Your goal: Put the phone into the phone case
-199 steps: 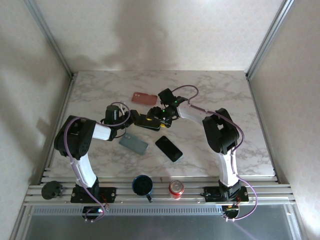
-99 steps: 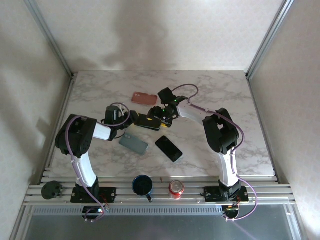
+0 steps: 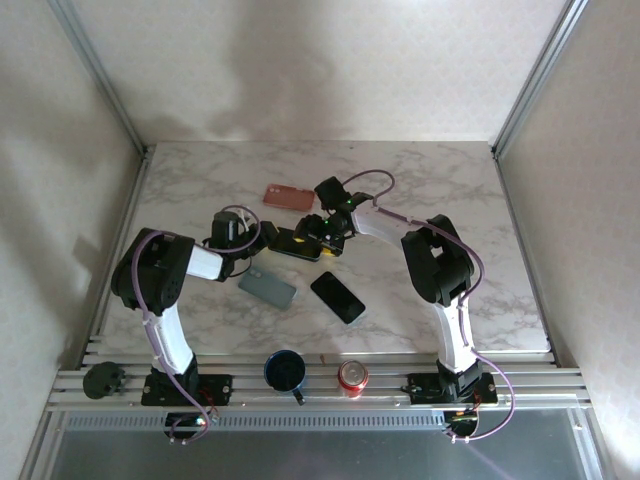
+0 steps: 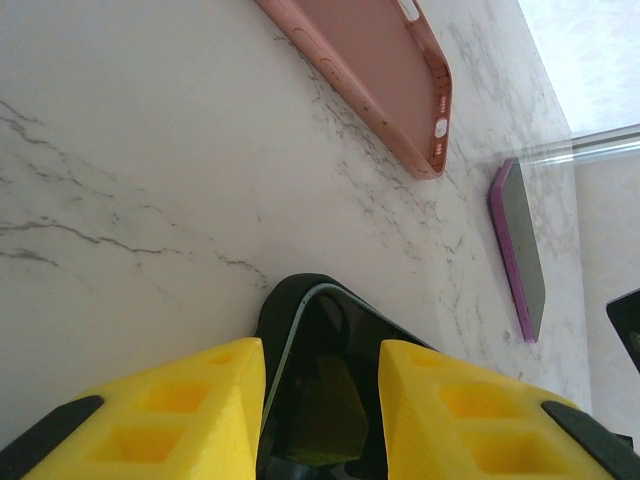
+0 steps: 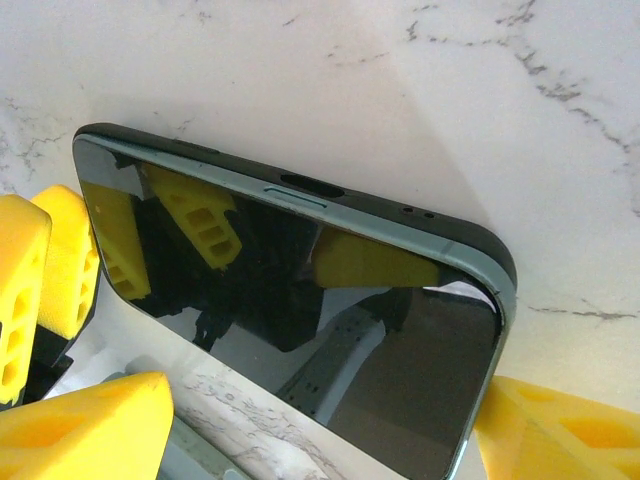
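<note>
A dark-screened phone (image 5: 300,290) with a pale green frame lies inside a black phone case (image 5: 470,235) at mid-table (image 3: 298,245). At its near right corner a thin gap shows between frame and case rim. My left gripper (image 3: 268,240) is at the left end. Its yellow fingers (image 4: 180,410) are part open around a corner of the case (image 4: 275,305), with the left gripper (image 4: 322,345) straddling that corner. My right gripper (image 3: 322,236) is over the other end. The right gripper (image 5: 325,390) stands wide, one finger past the short end, the other off the long side with marble between.
A pink case (image 3: 290,197) lies just behind, hollow side up (image 4: 375,70). A grey-green case (image 3: 267,288) and a second black phone (image 3: 337,297) lie nearer the bases. A purple-edged phone (image 4: 520,245) is close by. A dark mug (image 3: 285,372) and a red can (image 3: 352,377) stand on the front rail.
The right arm has drifted slightly to the left. Both grippers, the phone and the case keep their places.
</note>
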